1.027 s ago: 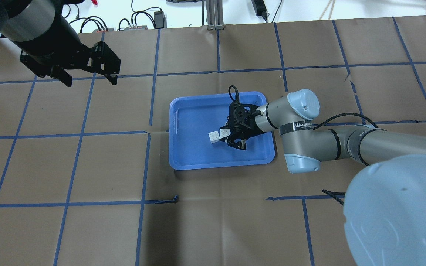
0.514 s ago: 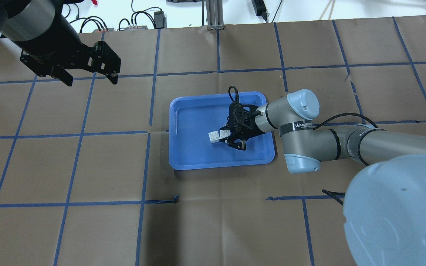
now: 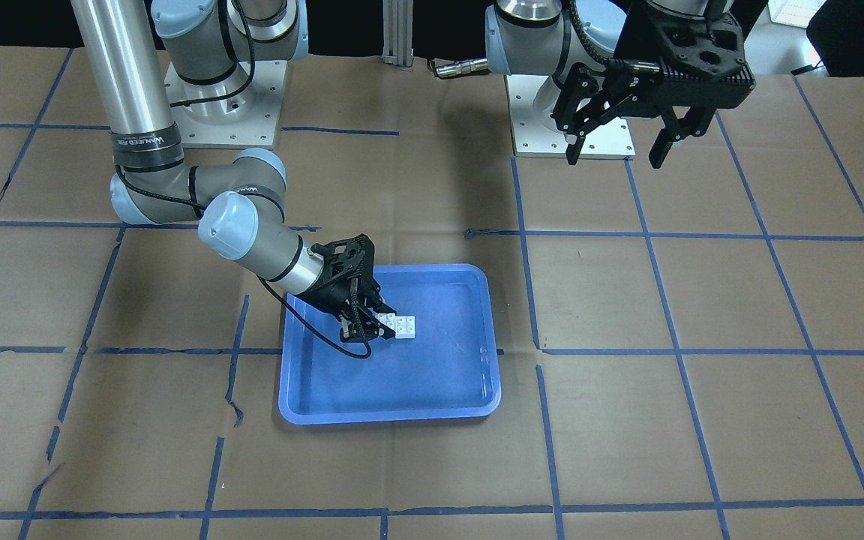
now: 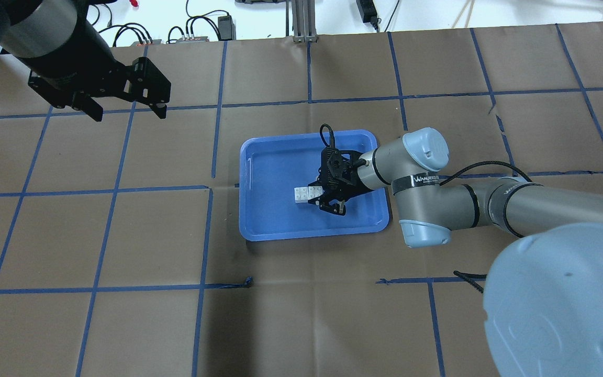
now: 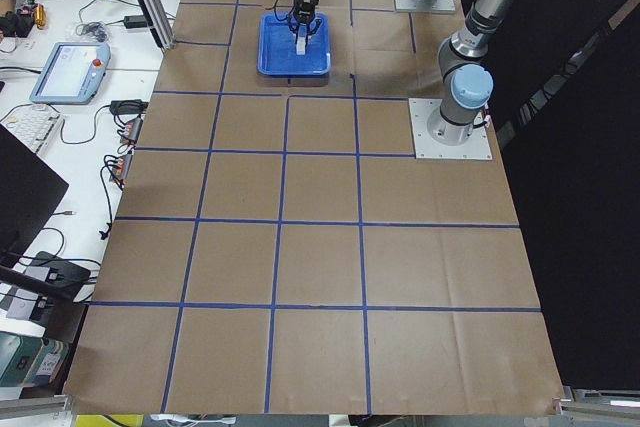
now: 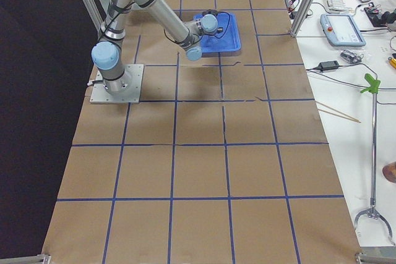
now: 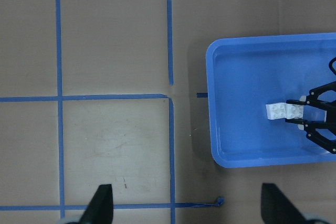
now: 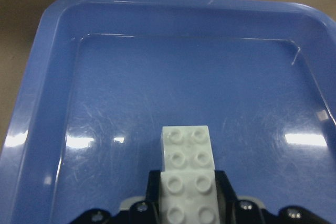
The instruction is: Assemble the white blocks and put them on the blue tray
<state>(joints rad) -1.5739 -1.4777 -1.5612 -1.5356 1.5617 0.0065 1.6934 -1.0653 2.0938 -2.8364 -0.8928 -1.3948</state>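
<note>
The blue tray [image 4: 265,220] lies mid-table, also in the front view [image 3: 417,390]. Two white blocks sit end to end on its floor, touching in a straight row. My right gripper [image 4: 320,198] reaches in low from the tray's right side and is shut on the nearer white block [image 4: 315,192], seen between its fingers in the right wrist view [image 8: 188,198]. The other white block [image 4: 301,193] [image 8: 187,148] lies just beyond the fingertips. My left gripper [image 4: 127,111] is open and empty, held high over the far left of the table.
Brown paper with blue tape grid lines [image 4: 212,141] covers the table. Cables and power boxes [image 4: 197,31] lie beyond the far edge. The left wrist view shows the tray [image 7: 236,77] off to its right.
My right gripper has turned a little and shifted slightly left. The two blocks, angled to each other before, now lie in one straight row. The left arm has not moved.
</note>
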